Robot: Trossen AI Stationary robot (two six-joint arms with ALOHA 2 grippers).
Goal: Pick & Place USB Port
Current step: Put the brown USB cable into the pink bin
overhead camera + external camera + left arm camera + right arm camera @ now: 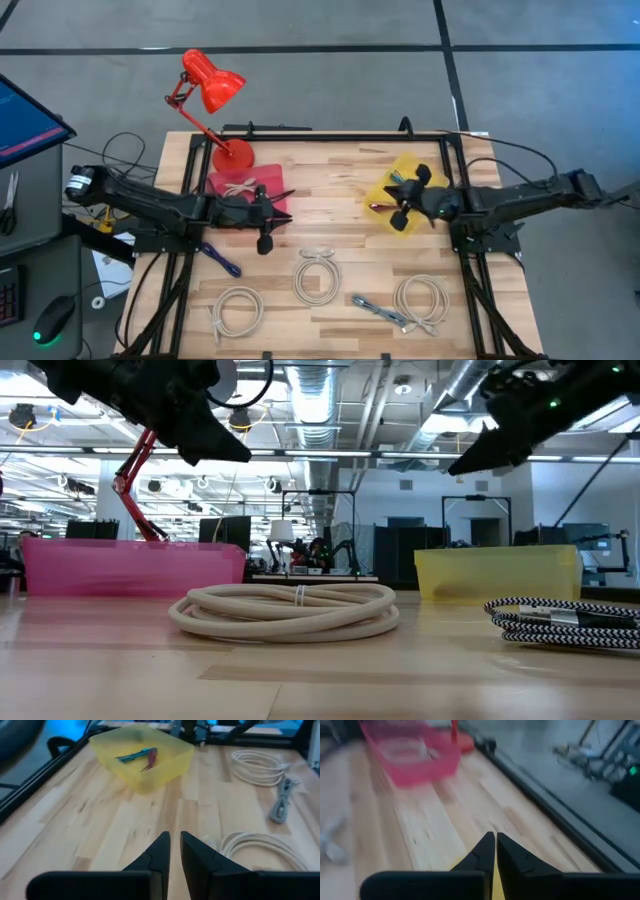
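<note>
Several coiled USB cables lie flat on the wooden table: a cream coil (318, 275), another cream coil (238, 308), a pale coil (422, 298) and a grey cable (385, 312). The pink bin (245, 190) holds a white cable. The yellow bin (405, 190) holds coloured cables (140, 756). My left gripper (266, 218) hangs in the air at the pink bin's right edge, slightly open and holding nothing (174, 842). My right gripper (402, 207) hovers over the yellow bin, shut and holding nothing (495, 840).
A red desk lamp (212, 95) stands at the table's far left, behind the pink bin. A blue cable (222, 260) lies near the left arm. Bare wood shows between the two bins and in front of the cream coil (285, 610).
</note>
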